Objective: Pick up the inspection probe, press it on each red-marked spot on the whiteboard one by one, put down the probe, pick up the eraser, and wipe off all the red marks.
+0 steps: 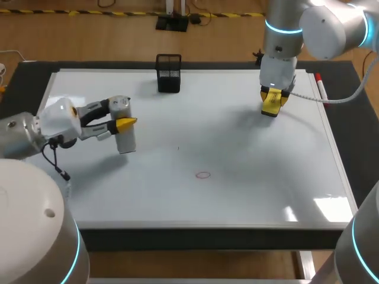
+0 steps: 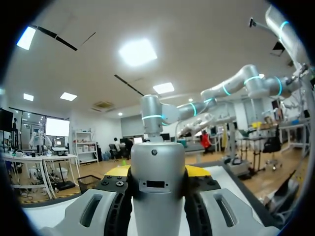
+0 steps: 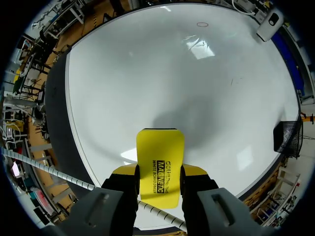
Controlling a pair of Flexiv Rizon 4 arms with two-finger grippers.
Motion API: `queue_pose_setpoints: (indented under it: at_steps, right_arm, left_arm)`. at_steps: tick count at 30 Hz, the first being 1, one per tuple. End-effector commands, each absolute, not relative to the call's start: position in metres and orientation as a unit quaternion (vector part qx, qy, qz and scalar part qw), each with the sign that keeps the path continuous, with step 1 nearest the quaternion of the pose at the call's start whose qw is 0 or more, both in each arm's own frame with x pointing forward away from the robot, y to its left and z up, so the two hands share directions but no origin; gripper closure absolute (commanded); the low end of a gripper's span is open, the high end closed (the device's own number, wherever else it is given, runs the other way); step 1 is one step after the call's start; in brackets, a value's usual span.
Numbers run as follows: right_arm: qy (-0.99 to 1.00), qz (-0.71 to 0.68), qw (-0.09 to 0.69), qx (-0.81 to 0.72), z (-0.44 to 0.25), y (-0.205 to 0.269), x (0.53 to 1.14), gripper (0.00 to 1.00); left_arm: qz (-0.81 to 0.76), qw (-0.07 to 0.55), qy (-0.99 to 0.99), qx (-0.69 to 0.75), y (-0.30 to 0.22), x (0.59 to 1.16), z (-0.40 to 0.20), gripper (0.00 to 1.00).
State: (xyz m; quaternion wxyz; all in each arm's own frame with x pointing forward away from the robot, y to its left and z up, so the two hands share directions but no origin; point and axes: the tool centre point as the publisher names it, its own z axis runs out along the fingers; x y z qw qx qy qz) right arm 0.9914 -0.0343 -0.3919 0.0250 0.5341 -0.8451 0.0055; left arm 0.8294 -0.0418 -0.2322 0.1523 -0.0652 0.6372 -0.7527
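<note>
1. The left claw (image 1: 124,123) is gripping the silver probe (image 1: 125,142) upright at the whiteboard's (image 1: 249,189) left side
2. The right claw (image 1: 272,99) is clamping the yellow eraser (image 3: 160,162) near the far right edge
3. One red ring (image 1: 203,174) is lying between them, and wiping it before probing, or both arms crowding it, is the likely risk

- The right gripper (image 3: 158,173) grips a yellow whiteboard eraser (image 3: 160,147), with 1 of its jaws pressed against each long side.
- The eraser points out ahead of the jaws, over the whiteboard (image 3: 147,73), near the board's edge.
- 1 small red ring (image 3: 202,24) is drawn on the board far ahead of the eraser.
- A black mesh holder (image 3: 288,137) stands well off to the side, at the board's edge.
</note>
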Motion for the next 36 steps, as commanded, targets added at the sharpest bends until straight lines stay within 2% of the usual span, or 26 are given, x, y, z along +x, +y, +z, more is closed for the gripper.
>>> queue_pose_setpoints:
  at_steps: [1, 17, 24, 36]
  right_arm:
    - [-0.845, 0.006, 0.026, 0.535, -0.391, -0.035, 0.992, 1.00]
    - [-0.845, 0.006, 0.026, 0.535, -0.391, -0.035, 0.992, 1.00]
    - [-0.832, 0.023, 0.025, 0.554, -0.383, -0.023, 0.973, 1.00]
    - [-0.800, 0.043, 0.021, 0.599, -0.374, 0.036, 0.906, 1.00]
  left_arm:
    - [-0.755, 0.151, 0.635, -0.066, -0.033, 0.825, -0.231, 1.00]
    - [-0.755, 0.151, 0.635, -0.066, -0.033, 0.825, -0.231, 1.00]
    - [-0.755, 0.151, 0.635, -0.066, -0.033, 0.825, -0.231, 1.00]
    - [-0.755, 0.151, 0.635, -0.066, -0.033, 0.825, -0.231, 1.00]
